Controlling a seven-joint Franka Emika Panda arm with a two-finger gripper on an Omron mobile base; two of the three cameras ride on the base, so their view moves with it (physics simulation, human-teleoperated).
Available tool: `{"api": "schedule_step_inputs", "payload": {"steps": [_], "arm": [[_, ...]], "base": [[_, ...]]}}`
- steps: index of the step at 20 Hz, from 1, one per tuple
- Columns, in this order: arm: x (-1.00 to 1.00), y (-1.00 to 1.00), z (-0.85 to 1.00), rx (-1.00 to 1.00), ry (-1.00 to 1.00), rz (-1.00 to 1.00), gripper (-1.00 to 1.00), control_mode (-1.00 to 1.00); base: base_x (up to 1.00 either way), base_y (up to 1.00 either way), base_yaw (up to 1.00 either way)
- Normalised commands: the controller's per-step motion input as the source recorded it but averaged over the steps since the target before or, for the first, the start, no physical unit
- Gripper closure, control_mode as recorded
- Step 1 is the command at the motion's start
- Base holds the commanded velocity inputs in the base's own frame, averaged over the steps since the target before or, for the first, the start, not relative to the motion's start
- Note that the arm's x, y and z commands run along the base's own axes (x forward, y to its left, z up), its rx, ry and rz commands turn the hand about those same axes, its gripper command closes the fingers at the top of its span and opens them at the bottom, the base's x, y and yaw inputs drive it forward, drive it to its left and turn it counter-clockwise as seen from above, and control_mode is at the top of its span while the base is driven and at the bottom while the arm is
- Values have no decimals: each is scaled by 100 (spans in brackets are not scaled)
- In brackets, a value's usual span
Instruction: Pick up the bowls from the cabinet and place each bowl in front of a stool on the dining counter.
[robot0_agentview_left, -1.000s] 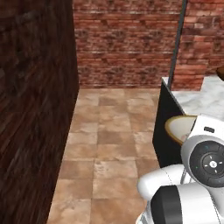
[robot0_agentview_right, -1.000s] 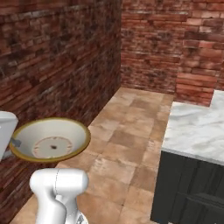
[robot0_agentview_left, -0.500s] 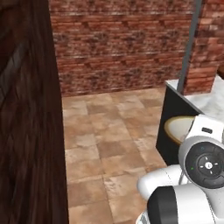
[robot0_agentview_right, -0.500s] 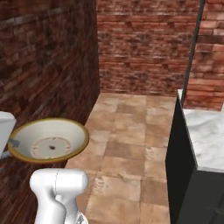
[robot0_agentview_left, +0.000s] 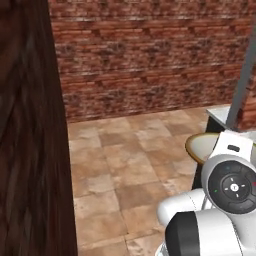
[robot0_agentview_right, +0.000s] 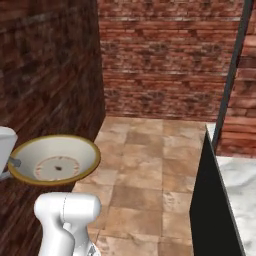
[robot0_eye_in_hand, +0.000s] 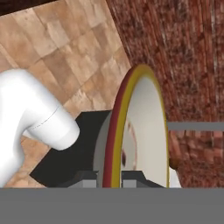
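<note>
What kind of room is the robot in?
Probably a kitchen or dining room. There is a cream bowl held at its rim by the robot's fingers, a white marble counter over a black cabinet side, red brick walls and a tan tiled floor.

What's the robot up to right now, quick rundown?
Gripper shut on cream bowl's rim. Bowl carried over the tiled floor, not yet at a counter. Brick wall ahead, marble counter to the right.
</note>
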Motion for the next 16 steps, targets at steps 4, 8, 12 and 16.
{"api": "schedule_step_inputs", "payload": {"steps": [4,8,12,16], "arm": [[0,0,0,0,0,0,100,100],[0,0,0,0,0,0,100,100],[0,0,0,0,0,0,100,100],[0,0,0,0,0,0,100,100]], "base": [[100,33,-7],[100,26,-20],[100,31,-32],[100,45,-35]]}}
